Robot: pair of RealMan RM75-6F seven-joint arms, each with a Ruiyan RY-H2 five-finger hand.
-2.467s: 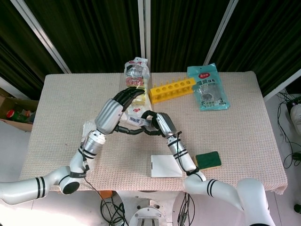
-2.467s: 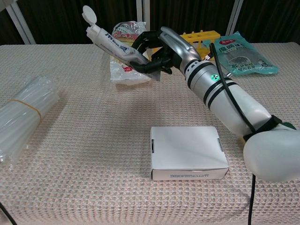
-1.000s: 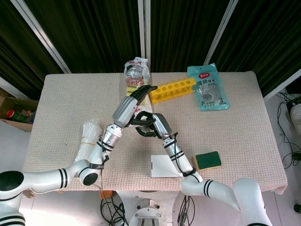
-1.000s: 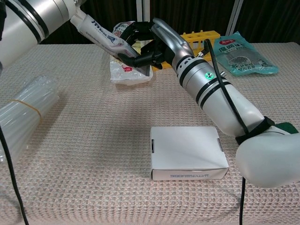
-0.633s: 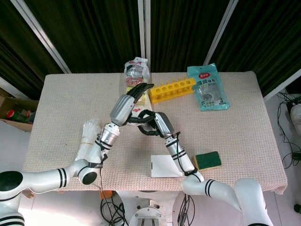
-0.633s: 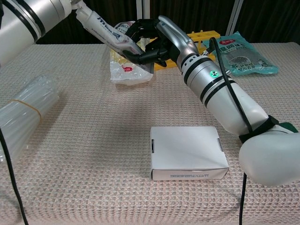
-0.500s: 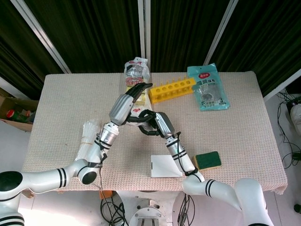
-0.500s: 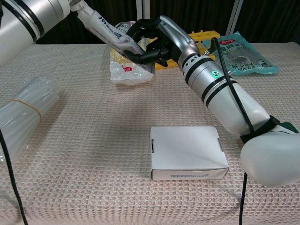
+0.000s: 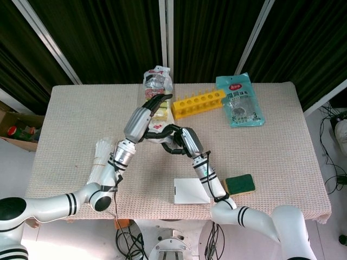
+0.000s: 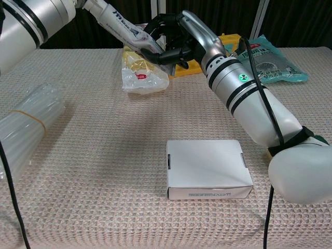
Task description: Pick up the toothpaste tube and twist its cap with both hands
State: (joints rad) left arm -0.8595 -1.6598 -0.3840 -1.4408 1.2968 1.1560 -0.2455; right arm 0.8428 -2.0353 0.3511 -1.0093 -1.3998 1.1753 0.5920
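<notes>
The white toothpaste tube (image 10: 122,26) hangs tilted above the table at the back, its cap end pointing up to the left. My right hand (image 10: 175,42) (image 9: 176,142) grips the tube's lower end, dark fingers curled around it. The left hand (image 9: 142,118) lies over the cap end with its fingers stretched toward the far side. In the chest view the cap is hidden behind the left arm (image 10: 36,18), so I cannot see whether the left hand holds it.
A white box (image 10: 206,168) lies near the front edge. A bundle of clear tubes (image 10: 26,124) sits at the left. Behind the hands are snack bags (image 10: 142,72), a yellow rack (image 9: 198,103) and a teal pouch (image 9: 238,100). A green sponge (image 9: 239,184) lies front right.
The right hand has lifted the tube higher and a little to the right. The left hand came over the cap end, which showed bare 2.5 s ago.
</notes>
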